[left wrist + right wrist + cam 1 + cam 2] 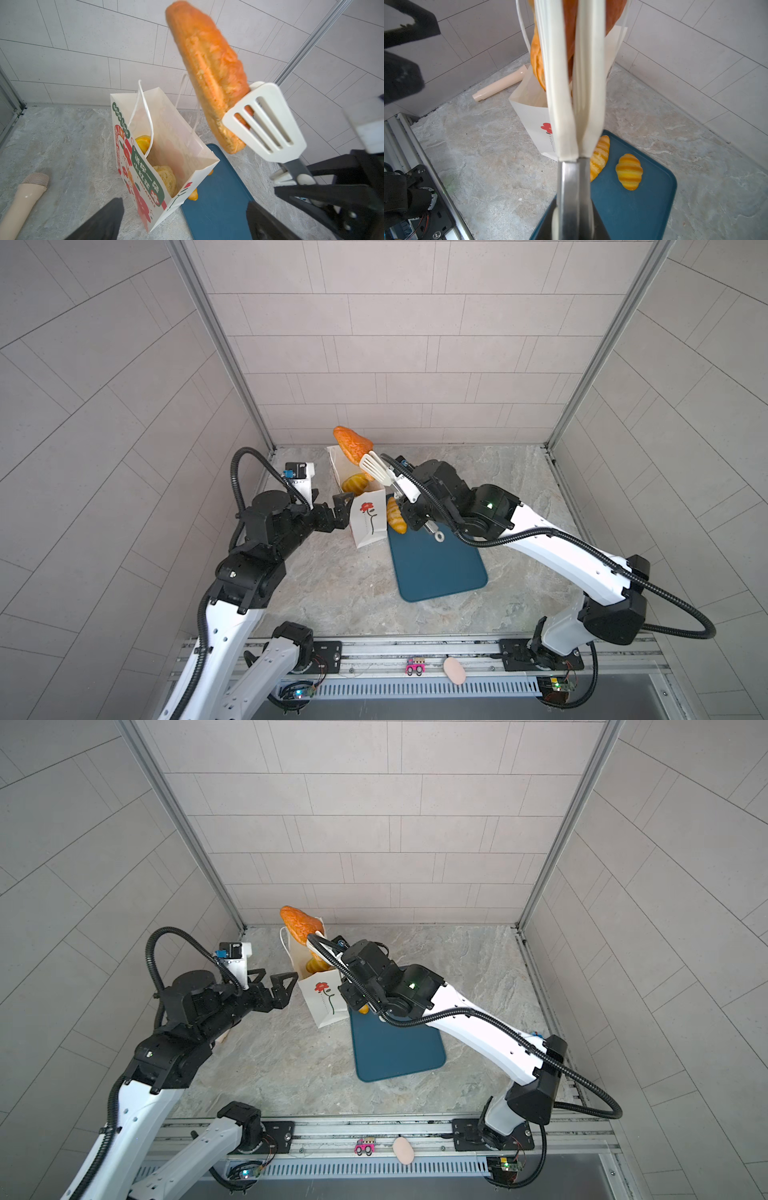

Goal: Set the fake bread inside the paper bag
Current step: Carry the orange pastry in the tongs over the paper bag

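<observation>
1. Logging the grip first: the right gripper (415, 512) has its jaws pressed together on the metal handle of a pair of white slotted tongs (264, 122).
2. The tong blades pinch the lower end of the orange-brown loaf (207, 68). The loaf is tilted with its free end up, raised above the open mouth of the paper bag (365, 526) and not inside it.
3. The paper bag stands upright on the marbled table (332, 585), with its cord handles loose at the mouth.
4. Inside the bag, two golden pastries (166, 180) show low down. Whether there are more cannot be told.
5. The left gripper (272, 979) has its jaws spread wide and holds nothing. It sits just beside the bag's side wall; whether it touches the paper cannot be told.
6. A blue tray (436, 568) lies flat at the bag's opposite side. Two striped croissants (629, 171) rest on it, one close against the bag's foot and one further from the bag.
7. A beige microphone lies on the table on the bag's left-gripper side, apart from the bag.
8. A pale pink egg (454, 670) sits on the base rail (374, 649), well apart from the bag.
</observation>
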You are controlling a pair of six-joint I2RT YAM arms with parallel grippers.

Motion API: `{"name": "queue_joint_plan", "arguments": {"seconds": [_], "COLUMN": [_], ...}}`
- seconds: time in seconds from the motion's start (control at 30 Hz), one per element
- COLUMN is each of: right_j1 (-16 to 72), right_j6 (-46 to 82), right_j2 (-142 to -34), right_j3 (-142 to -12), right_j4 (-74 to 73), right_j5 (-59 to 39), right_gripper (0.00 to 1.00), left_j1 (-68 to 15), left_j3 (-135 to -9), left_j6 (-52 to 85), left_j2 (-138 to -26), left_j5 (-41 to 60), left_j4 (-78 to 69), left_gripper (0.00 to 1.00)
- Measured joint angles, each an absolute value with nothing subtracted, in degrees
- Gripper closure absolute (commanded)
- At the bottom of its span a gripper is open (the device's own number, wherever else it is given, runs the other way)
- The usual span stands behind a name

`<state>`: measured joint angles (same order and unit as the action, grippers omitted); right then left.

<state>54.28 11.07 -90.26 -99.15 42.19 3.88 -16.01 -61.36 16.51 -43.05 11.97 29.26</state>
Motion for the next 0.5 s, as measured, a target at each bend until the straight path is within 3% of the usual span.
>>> {"name": "queue_joint_plan", "arguments": {"seconds": [0.5], "right_j1": [54.3], "right_j6": [12.5], "right_j2": [-94.1], "right_j3": [-105.1], "right_j4": [45.7], "right_j5": [2.7], "right_gripper": [0.79], "left_j1": [-15.8], "left_j3": [-61.1], "left_j6": [16.5], "left_j2": [-41.7], "left_j5": [11.1], "left_j4": [30.6], "left_gripper": [0.00]}}
